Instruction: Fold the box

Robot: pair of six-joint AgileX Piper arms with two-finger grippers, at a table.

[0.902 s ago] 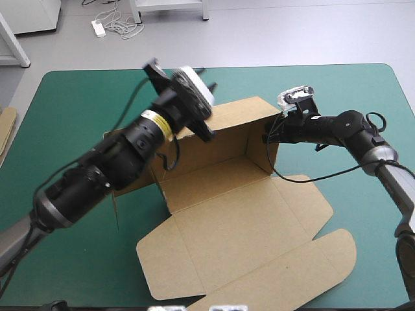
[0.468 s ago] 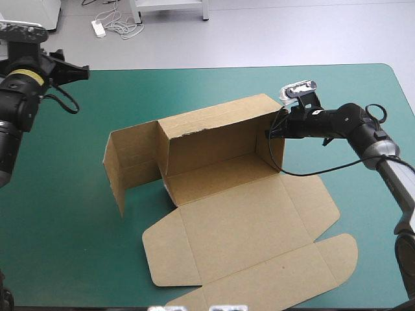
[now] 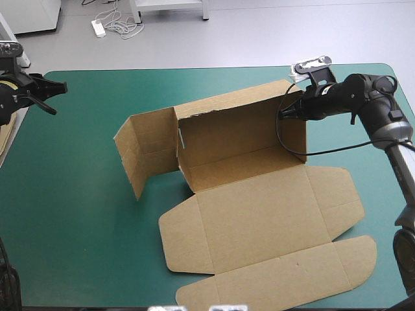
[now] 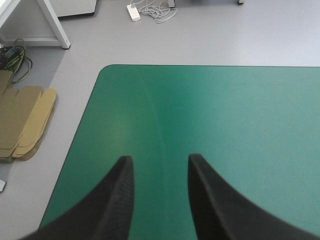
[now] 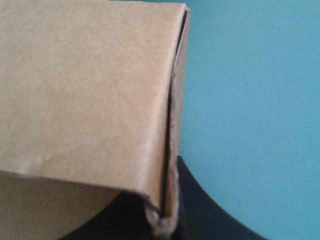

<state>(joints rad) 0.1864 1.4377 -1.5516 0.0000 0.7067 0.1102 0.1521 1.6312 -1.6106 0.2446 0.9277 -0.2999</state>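
Note:
The brown box [image 3: 259,214] lies partly folded in the middle of the teal-green table [image 3: 78,214]. Its back wall [image 3: 233,129] stands upright, a side wall [image 3: 148,146] juts out at the left, and the lid with its flaps lies flat toward the near edge. My right gripper [image 3: 284,114] is shut on the right side wall's upper corner; in the right wrist view the doubled board edge [image 5: 167,150] runs down between my black fingers [image 5: 210,215]. My left gripper [image 3: 50,94] hovers at the table's far left, well away from the box, open and holding nothing [image 4: 160,158].
A strip of more brown board [image 3: 6,139] shows at the table's left edge, and the left wrist view shows it as a stack of flat sheets [image 4: 22,120] beside the table. The table's rounded far-left corner [image 4: 107,70] lies ahead of my left gripper.
My left arm has pulled away from the box to the table's left edge. My right gripper has dragged the box to the right and toward the far edge.

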